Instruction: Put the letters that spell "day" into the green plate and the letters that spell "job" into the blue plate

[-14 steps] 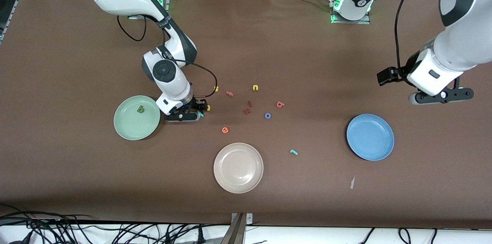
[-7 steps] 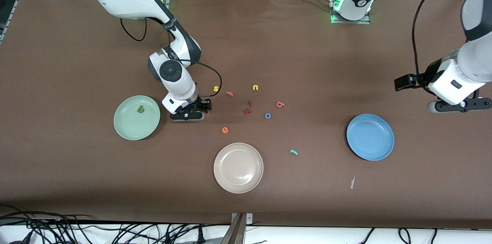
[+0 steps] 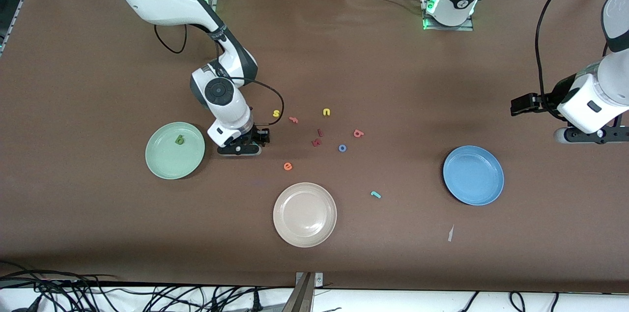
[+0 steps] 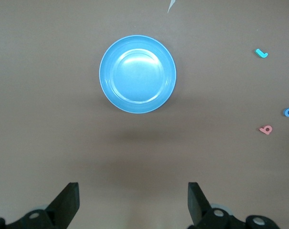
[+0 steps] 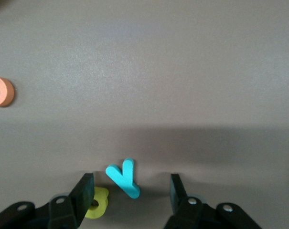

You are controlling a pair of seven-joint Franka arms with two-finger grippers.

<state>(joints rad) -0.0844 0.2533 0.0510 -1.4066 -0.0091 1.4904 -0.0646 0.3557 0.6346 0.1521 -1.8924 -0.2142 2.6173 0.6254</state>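
My right gripper (image 3: 239, 148) (image 5: 131, 191) is low over the table beside the green plate (image 3: 162, 169), which holds the green d (image 3: 180, 140). Its jaws stand open around the teal y (image 5: 123, 177), touching neither side. The yellow a (image 5: 97, 202) lies against one finger (image 5: 86, 190), partly hidden. The salmon b (image 3: 358, 133), blue o (image 3: 342, 148) and teal j (image 3: 375, 194) lie on the table mid-way. My left gripper (image 3: 587, 135) (image 4: 133, 200) waits open over bare table beside the empty blue plate (image 3: 473, 175) (image 4: 137, 74).
A beige plate (image 3: 304, 214) sits near the front camera. An orange e (image 3: 288, 166), yellow s (image 3: 276, 113), yellow u (image 3: 326, 112), salmon f (image 3: 293, 119) and two dark red letters (image 3: 317, 142) are scattered mid-table. A white paper scrap (image 3: 450, 233) lies by the blue plate.
The right gripper slid over the teal y and yellow a, hiding them in the front view, and its jaws narrowed. The left arm drew back toward its own end of the table.
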